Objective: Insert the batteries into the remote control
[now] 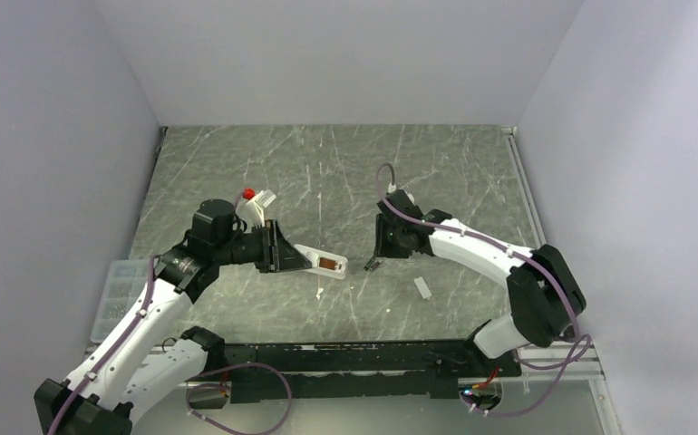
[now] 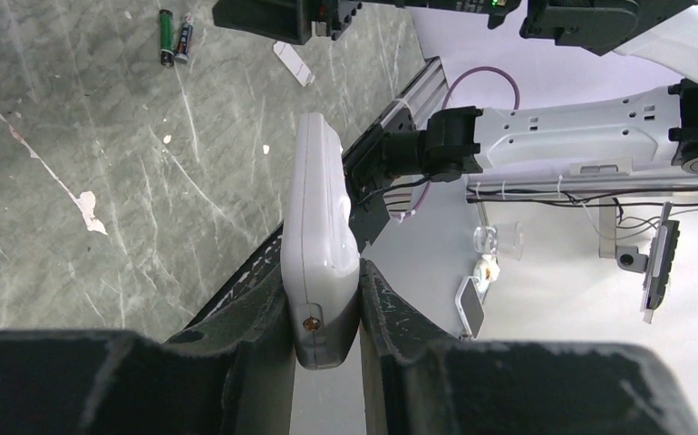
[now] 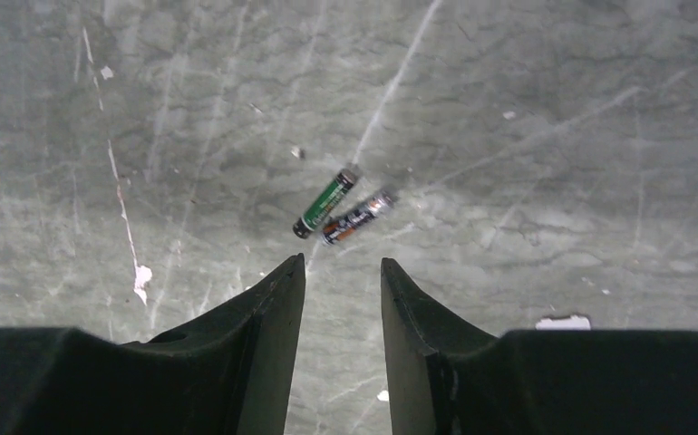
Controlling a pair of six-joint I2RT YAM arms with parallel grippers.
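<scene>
Above the marble table (image 1: 327, 163), left gripper (image 2: 324, 288) pinches the remote control (image 2: 318, 208) (right gripper (image 3: 342, 274) apparently parted, empty).

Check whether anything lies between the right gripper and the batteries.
Nothing visible does. The two small dark cylindrical batteries lie close together on the grey marbled table, just beyond the open fingers of the right gripper, with only tabletop between them.

Under your right gripper (image 3: 341, 267) lies a grey-green marbled tabletop (image 3: 508, 109), streaked with white scratches; beyond it and to both sides stand plain pale walls (image 1: 345, 54), evenly lit.
</scene>
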